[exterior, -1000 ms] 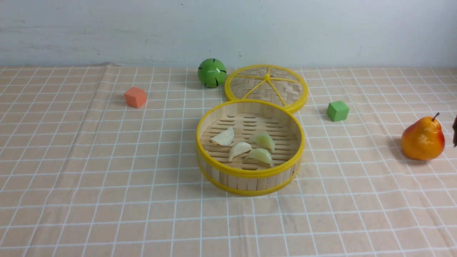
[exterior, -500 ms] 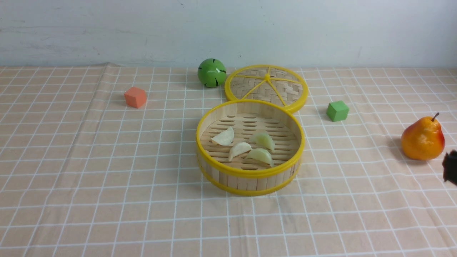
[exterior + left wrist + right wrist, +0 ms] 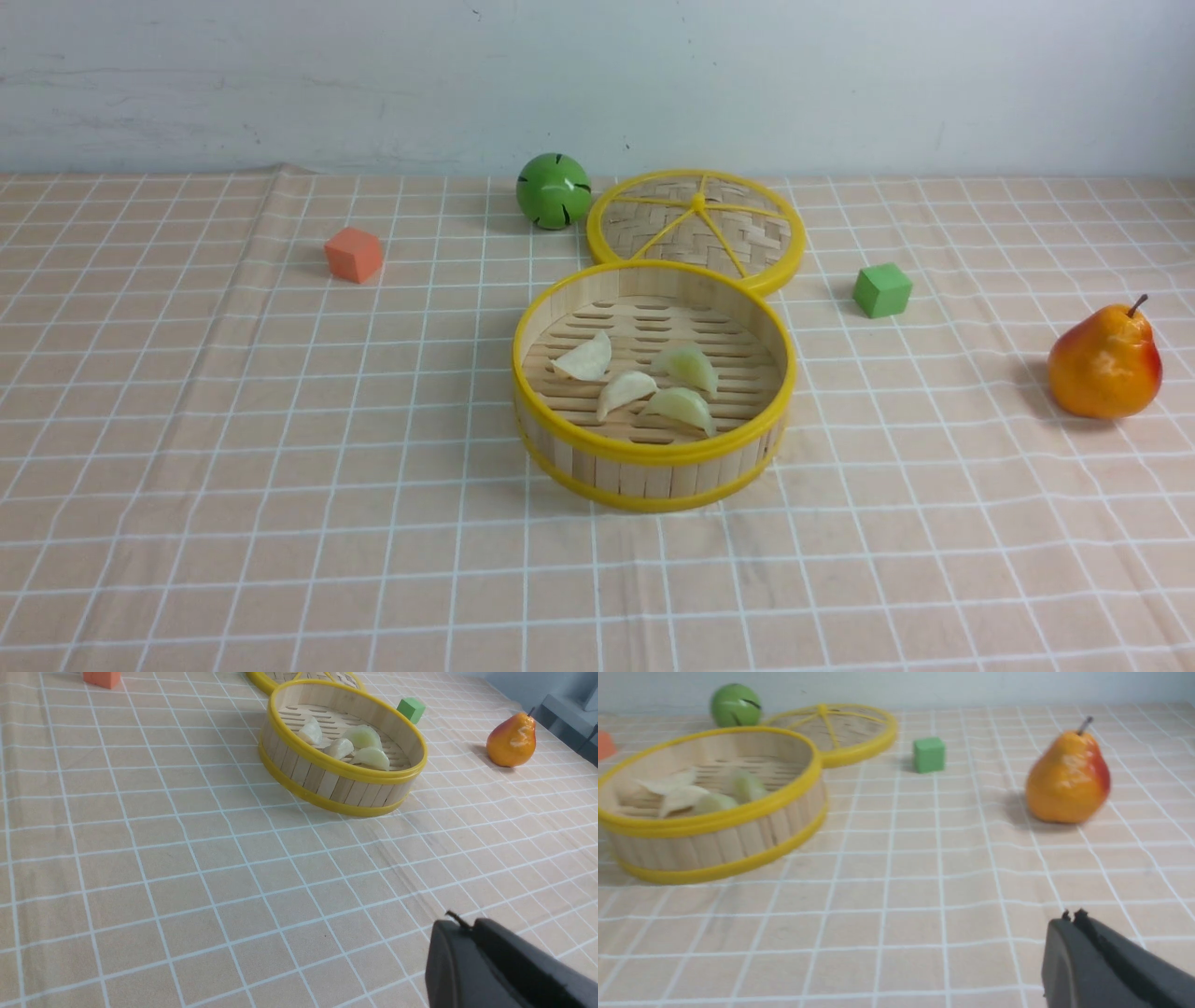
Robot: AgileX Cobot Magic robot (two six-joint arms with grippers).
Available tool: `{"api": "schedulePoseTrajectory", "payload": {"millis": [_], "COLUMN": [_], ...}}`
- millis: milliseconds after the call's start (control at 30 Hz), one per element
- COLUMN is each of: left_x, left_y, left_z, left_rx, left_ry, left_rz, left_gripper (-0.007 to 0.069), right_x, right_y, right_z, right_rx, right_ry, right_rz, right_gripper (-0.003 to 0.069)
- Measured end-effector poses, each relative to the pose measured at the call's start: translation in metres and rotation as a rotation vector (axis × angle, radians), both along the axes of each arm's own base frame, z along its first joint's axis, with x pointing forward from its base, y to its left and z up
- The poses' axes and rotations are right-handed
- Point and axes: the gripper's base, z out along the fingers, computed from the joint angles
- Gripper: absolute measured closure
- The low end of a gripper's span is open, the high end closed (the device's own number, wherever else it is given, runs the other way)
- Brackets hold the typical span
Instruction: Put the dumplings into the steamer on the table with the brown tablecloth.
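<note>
The steamer [image 3: 653, 453] [image 3: 343, 788] [image 3: 714, 849], a round bamboo basket with yellow rims, stands mid-table on the brown tablecloth [image 3: 280, 467]. Inside it lie several dumplings: two creamy white [image 3: 586, 359] [image 3: 625, 390] and two pale greenish [image 3: 689, 366] [image 3: 683, 407]. They also show as dumplings [image 3: 348, 746] in the left wrist view and blurred dumplings [image 3: 691, 795] in the right wrist view. No arm appears in the front view. My left gripper [image 3: 467, 926] is shut and empty above bare cloth, well short of the steamer. My right gripper [image 3: 1071, 917] is shut and empty, near the pear.
The woven steamer lid [image 3: 695, 229] lies flat behind the steamer, with a green ball [image 3: 554, 189] beside it. An orange cube [image 3: 354, 254] sits far left, a green cube [image 3: 881, 289] right, and a pear [image 3: 1105, 364] near the right edge. A pale wall runs behind the table.
The dark tip of my right gripper, seen at the right edge by the pear, dropped lower and then left the front view. Steamer and dumplings have not moved.
</note>
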Motion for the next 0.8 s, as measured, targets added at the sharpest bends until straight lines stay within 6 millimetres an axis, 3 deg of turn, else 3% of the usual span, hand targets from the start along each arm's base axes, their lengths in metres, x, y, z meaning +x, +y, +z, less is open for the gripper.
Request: {"api": "schedulePoseTrajectory", "payload": {"millis": [133,800], "left_x": [0.0,0.0], "left_y": [0.0,0.0], "left_z": [0.0,0.0], "left_rx": [0.0,0.0], "left_ry": [-0.001,-0.001], "left_rz": [0.0,0.0], "left_gripper": [0.0586,0.0574], "right_x": [0.001,0.0], "right_y": [-0.002,0.0], "right_z": [-0.017,-0.02], "right_rx": [0.01,0.071], "right_ry": [0.056,0.106], "right_rz": [-0.043,-0.035], "right_gripper": [0.0679,0.0674]}}
